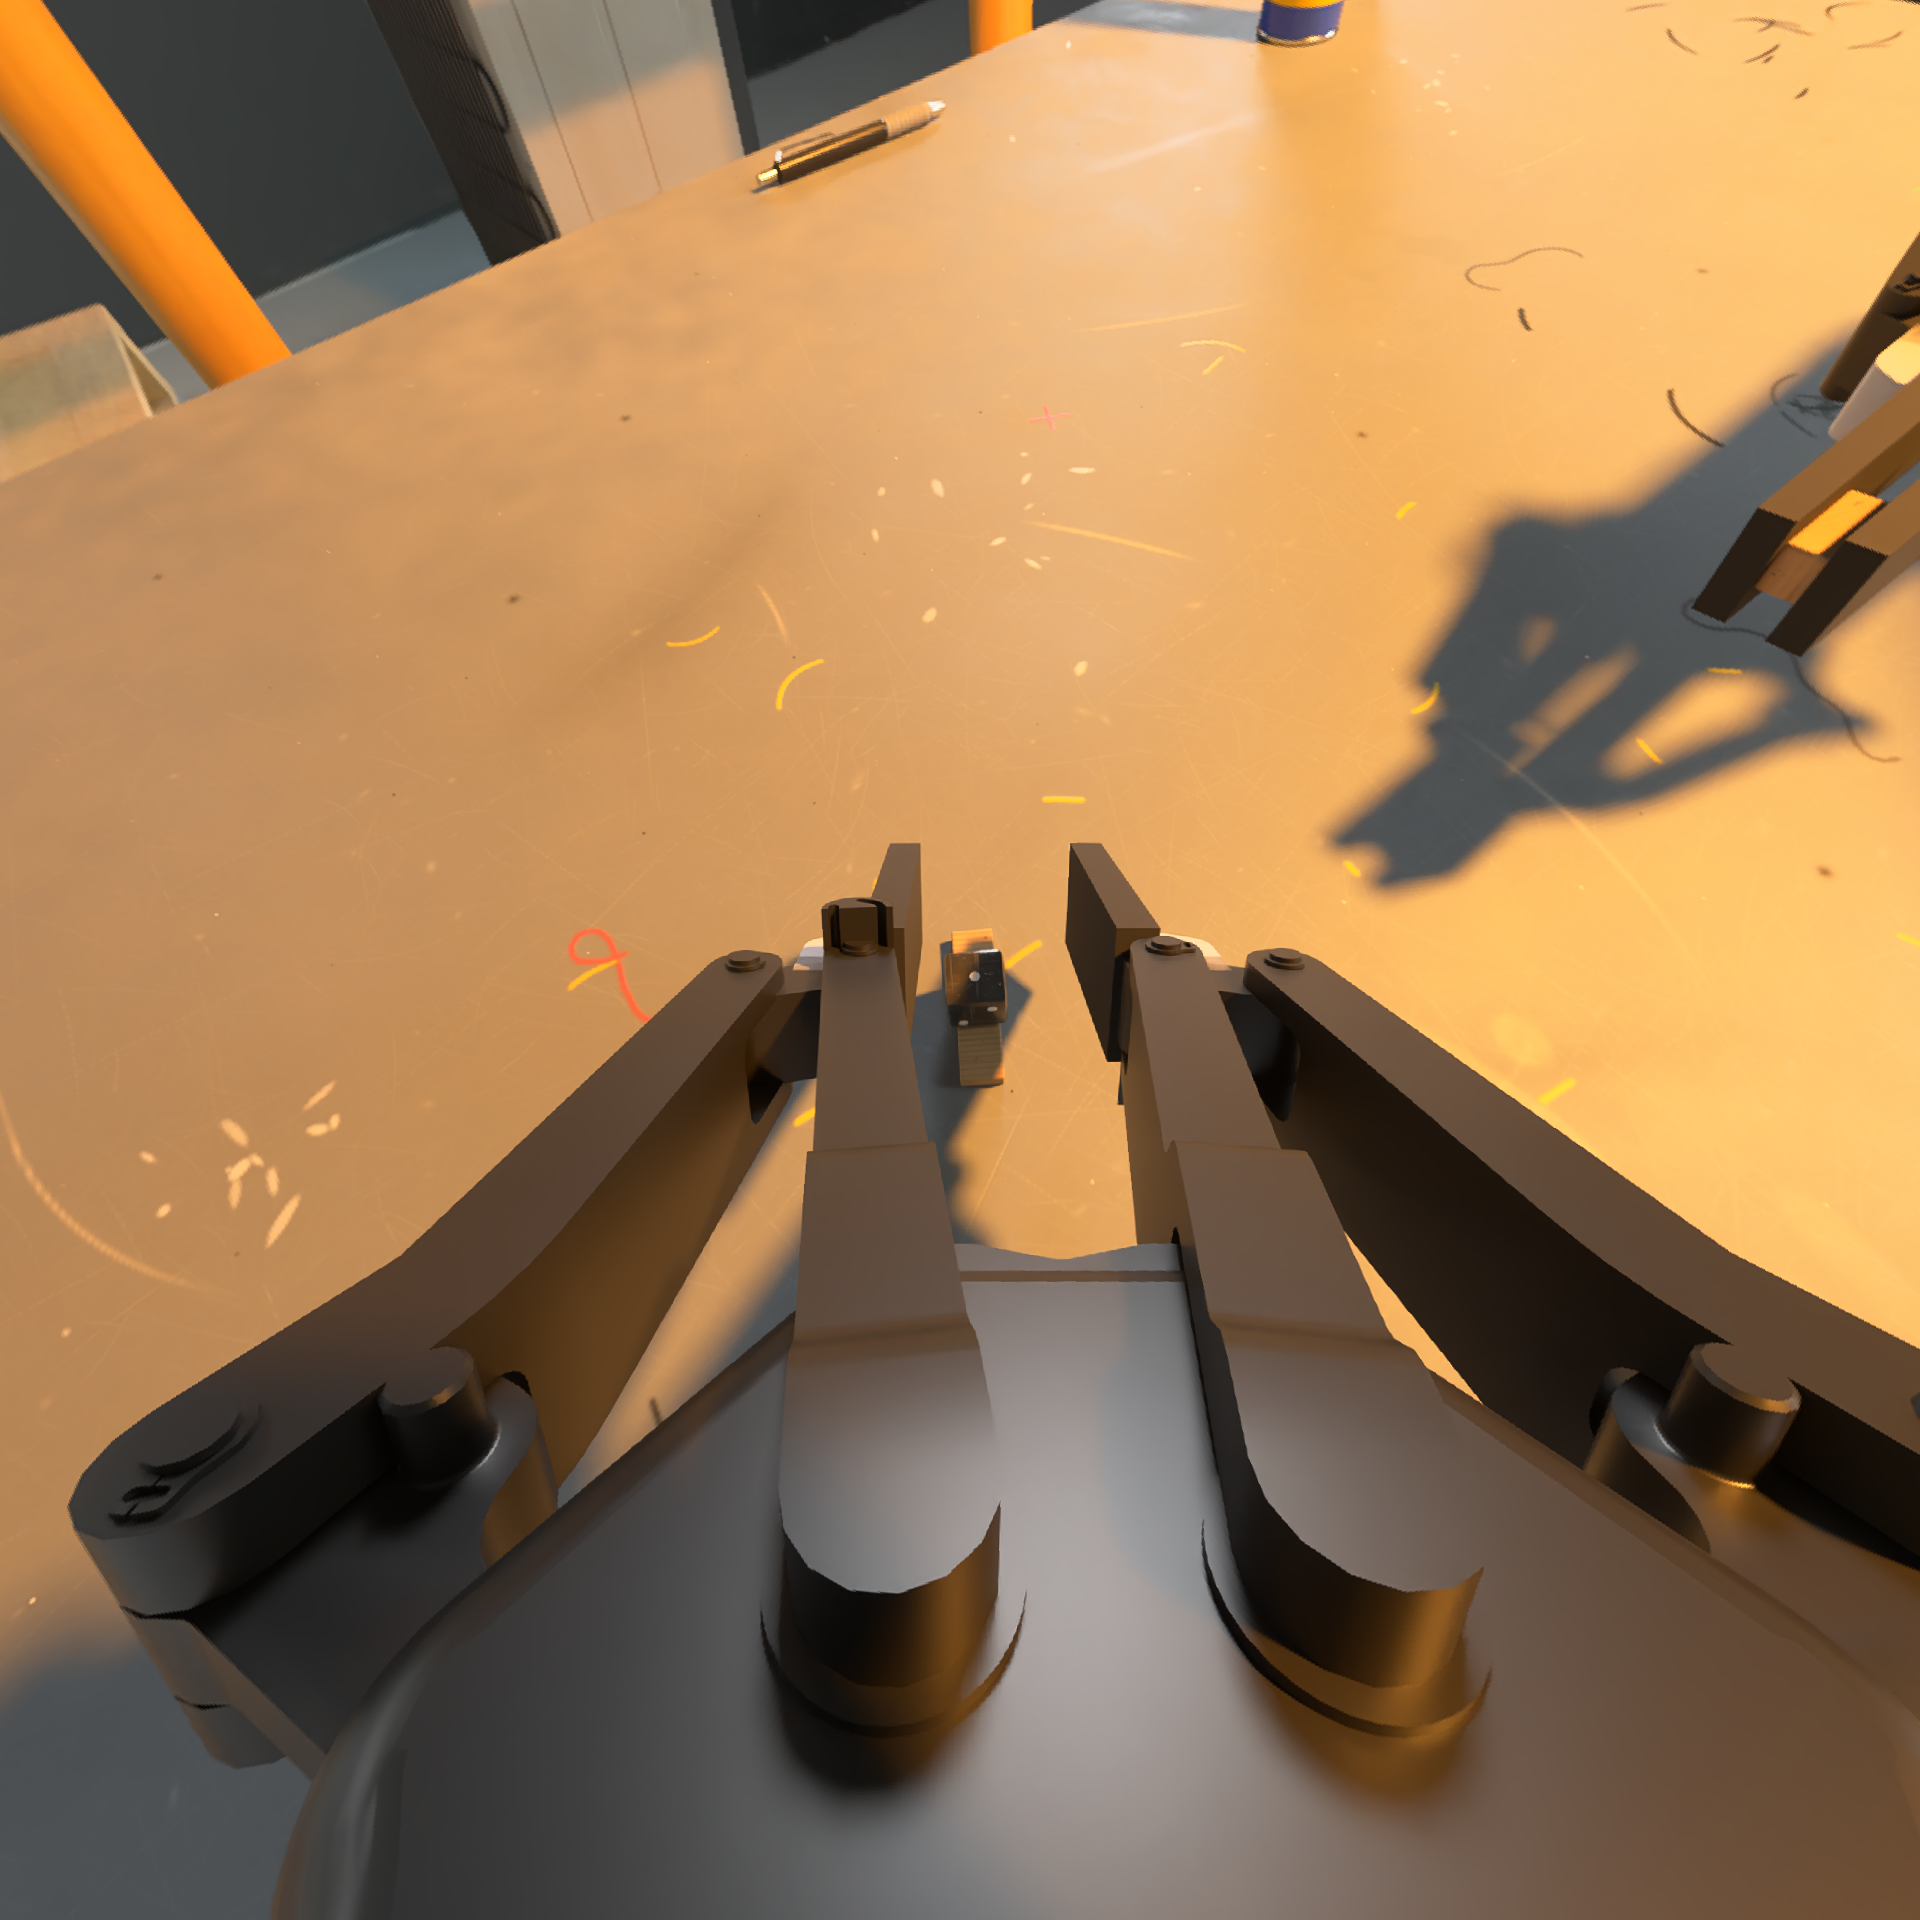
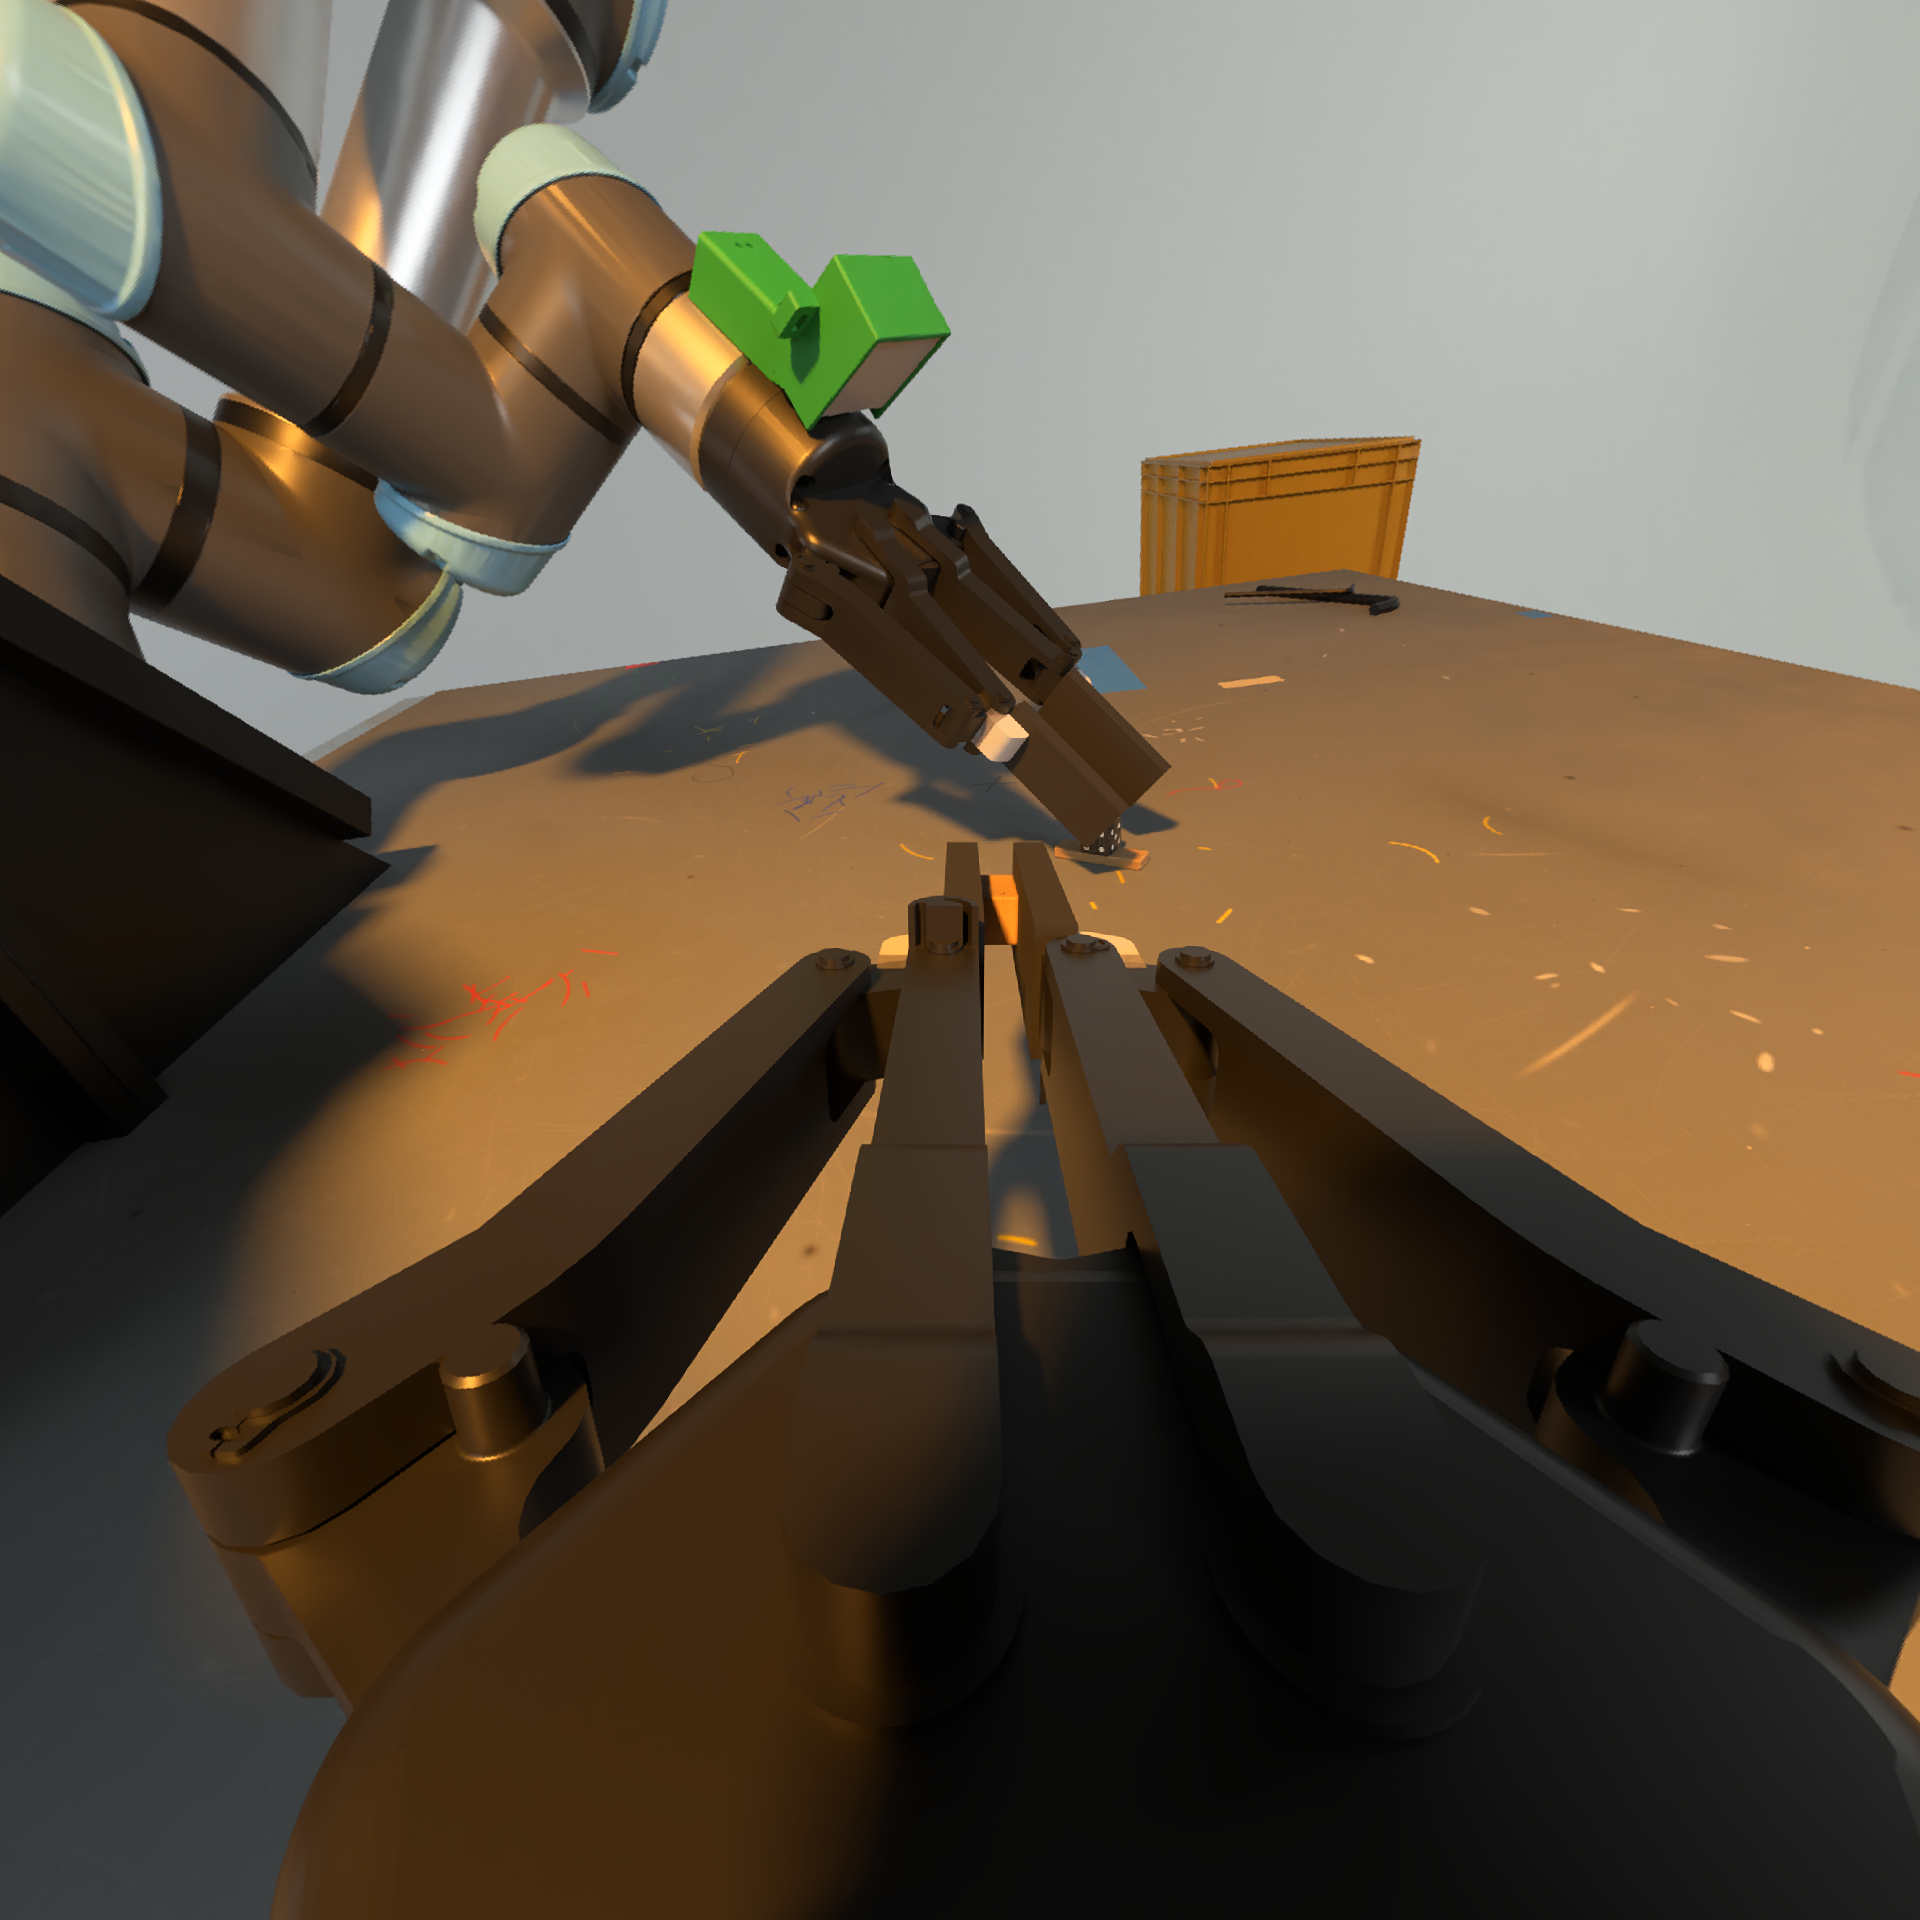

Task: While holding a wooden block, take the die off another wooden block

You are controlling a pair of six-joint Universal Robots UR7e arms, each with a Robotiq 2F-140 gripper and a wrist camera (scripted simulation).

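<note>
A small black die (image 1: pixel 977 980) sits on a flat wooden block (image 1: pixel 980 1055) that lies on the table (image 1: pixel 623 623). My left gripper (image 1: pixel 994 868) is open, with one finger on each side of the die and not touching it. In the right wrist view the left gripper (image 2: pixel 1117 800) slants down with its tips just over the die (image 2: pixel 1101 840) and its block (image 2: pixel 1130 858). My right gripper (image 2: pixel 995 857) is shut on a second wooden block (image 2: pixel 1003 904), held just above the table. It also shows in the left wrist view (image 1: pixel 1782 597) with its block (image 1: pixel 1834 520).
A pen (image 1: pixel 852 140) and a blue can (image 1: pixel 1299 21) lie near the far table edge. An orange post (image 1: pixel 135 208) stands beyond the table. An orange crate (image 2: pixel 1278 514) and a black tool (image 2: pixel 1309 595) are at the far corner. The left arm's dark base (image 2: pixel 156 831) stands at the left.
</note>
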